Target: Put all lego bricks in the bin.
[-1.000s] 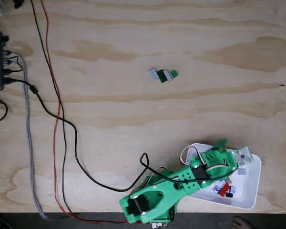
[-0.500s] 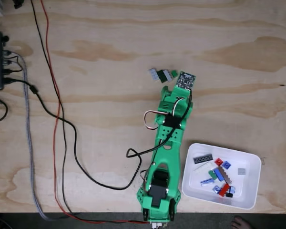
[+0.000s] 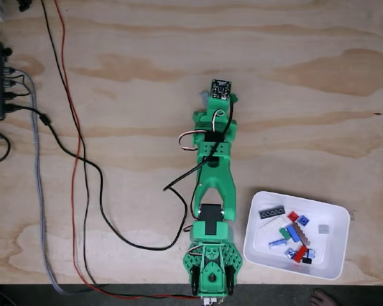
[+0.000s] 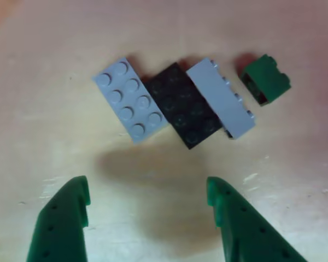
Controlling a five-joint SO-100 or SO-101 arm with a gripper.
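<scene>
Four loose bricks: they lie in a row on the wooden table (image 4: 33, 65) in the other view, just ahead of the gripper.
Light grey brick (image 4: 130, 100): leftmost, studs up, two rows of four, touching the dark brick beside it.
Dark brick (image 4: 188, 112): second in the row, black or very dark green; the blur leaves the colour unsure.
Grey brick on its side (image 4: 220, 98): third, leaning against the dark one, studs facing right.
Small green brick (image 4: 266, 79): rightmost, apart from the other three.
Gripper (image 4: 147, 199): two green fingers rise from the lower edge of the other view, spread wide with bare table between them, clasping nothing and touching no brick.
Arm (image 3: 214, 172): in the fixed view it stretches from the table's near edge toward the middle, its wrist camera board (image 3: 221, 88) covering most of the row; a sliver of grey brick (image 3: 204, 97) shows at its left.
Bin (image 3: 335, 239): white tray at the lower right of the fixed view, well apart from the row, just right of the arm's base.
Bricks in the bin (image 3: 292, 233): a loose heap of about ten, among them black, red, blue, green, brown and grey pieces.
Cables (image 3: 76, 159): black, red and grey leads cross the left of the table.
</scene>
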